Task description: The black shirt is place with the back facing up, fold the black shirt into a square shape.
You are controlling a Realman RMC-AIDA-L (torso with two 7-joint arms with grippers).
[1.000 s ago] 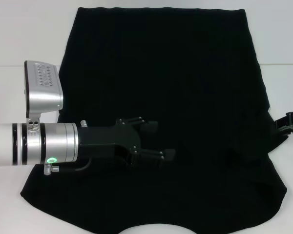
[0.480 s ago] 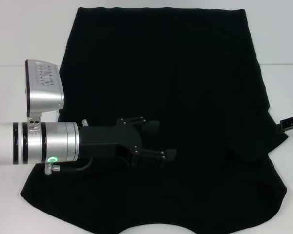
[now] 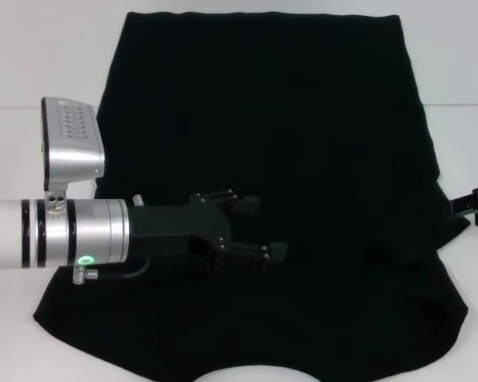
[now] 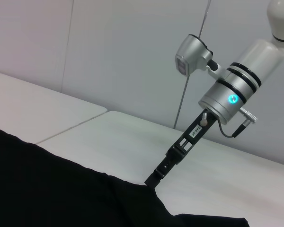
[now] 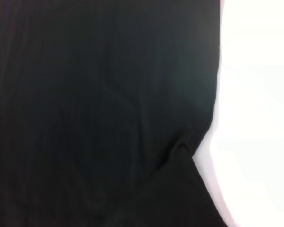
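Observation:
The black shirt [image 3: 287, 119] lies spread flat on the white table [image 3: 32, 64], its curved neckline at the near edge. No lettering shows on the shirt. My left gripper [image 3: 262, 228] is open and hovers low over the shirt's near-left part, its fingers [image 3: 247, 206] pointing right. My right gripper [image 3: 470, 204] is at the shirt's right edge, mostly cut off by the frame. The left wrist view shows the right gripper [image 4: 156, 175] with its tip down at the shirt's edge [image 4: 109, 177]. The right wrist view is filled with black fabric [image 5: 99, 109] beside bare table [image 5: 255, 94].
White table surface surrounds the shirt on the left, right and far side. A seam in the table [image 3: 24, 107] runs across at the far left. A grey wall [image 4: 132, 56] stands behind the table in the left wrist view.
The right gripper at the shirt's right edge has shifted slightly outward and down, then back in. The left arm and the shirt have not moved.

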